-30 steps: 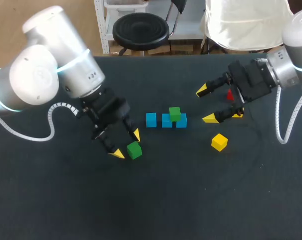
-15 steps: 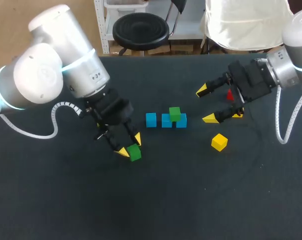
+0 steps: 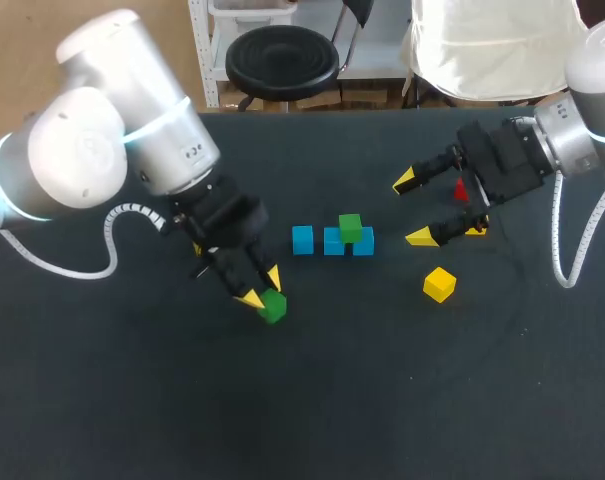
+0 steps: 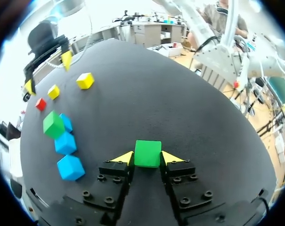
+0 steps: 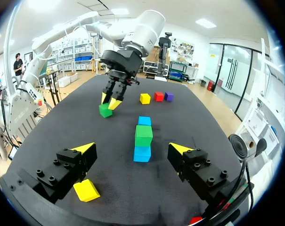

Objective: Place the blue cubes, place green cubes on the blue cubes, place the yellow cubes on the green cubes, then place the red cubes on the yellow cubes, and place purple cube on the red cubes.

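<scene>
Three blue cubes (image 3: 302, 239) sit in a row mid-worktop (image 3: 382, 400), with one stacked green cube (image 3: 350, 227) on top toward the row's right end. The left gripper (image 3: 262, 287) has its jaws closed on the second green cube (image 3: 273, 308), down at the worktop left of the row. The right gripper (image 3: 412, 209) hangs with jaws wide apart, gripping nothing, near two yellow cubes (image 4: 85, 80) and one red cube (image 4: 41, 103). Seen from the right wrist, a third yellow cube (image 5: 145, 98), a second red cube (image 5: 158, 96) and one purple cube (image 5: 168, 96) lie beyond the left gripper.
</scene>
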Controlling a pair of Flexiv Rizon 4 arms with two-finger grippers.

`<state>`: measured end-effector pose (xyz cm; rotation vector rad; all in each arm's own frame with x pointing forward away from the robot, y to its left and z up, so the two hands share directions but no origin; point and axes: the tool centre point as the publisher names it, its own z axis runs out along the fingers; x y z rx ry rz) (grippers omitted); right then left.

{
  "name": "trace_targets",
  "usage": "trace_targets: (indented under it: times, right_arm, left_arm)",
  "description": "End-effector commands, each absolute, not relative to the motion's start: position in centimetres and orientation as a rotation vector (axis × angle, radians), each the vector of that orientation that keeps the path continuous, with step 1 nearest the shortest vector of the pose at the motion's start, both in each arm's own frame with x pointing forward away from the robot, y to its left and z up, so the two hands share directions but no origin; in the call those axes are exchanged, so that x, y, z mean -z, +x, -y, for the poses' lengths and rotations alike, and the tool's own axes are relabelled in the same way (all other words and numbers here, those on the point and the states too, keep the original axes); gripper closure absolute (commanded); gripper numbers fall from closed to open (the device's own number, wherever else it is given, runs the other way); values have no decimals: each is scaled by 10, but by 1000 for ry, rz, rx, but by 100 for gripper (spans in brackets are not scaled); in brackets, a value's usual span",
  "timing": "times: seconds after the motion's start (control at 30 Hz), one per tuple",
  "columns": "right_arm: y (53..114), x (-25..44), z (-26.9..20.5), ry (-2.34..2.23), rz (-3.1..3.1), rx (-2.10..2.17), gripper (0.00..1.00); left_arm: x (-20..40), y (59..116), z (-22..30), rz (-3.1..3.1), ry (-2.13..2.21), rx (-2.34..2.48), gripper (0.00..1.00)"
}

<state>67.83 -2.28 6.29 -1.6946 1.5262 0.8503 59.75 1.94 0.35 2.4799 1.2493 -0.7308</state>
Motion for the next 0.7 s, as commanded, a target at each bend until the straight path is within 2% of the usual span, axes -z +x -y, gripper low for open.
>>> trace_targets:
  times: [0.03,0.3,0.7]
  right_arm:
    - [678,-63,23,-1694,-1525,-850,0]
    - [678,-63,23,-1694,-1525,-850,0]
    - [678,-63,23,-1694,-1525,-850,0]
  left_arm:
    - [-6,598,-26,-1341,2397,692,100]
    - [-3,618,-37,-1687,2179,576,100]
    - [-1,630,-46,-1899,1944,497,100]
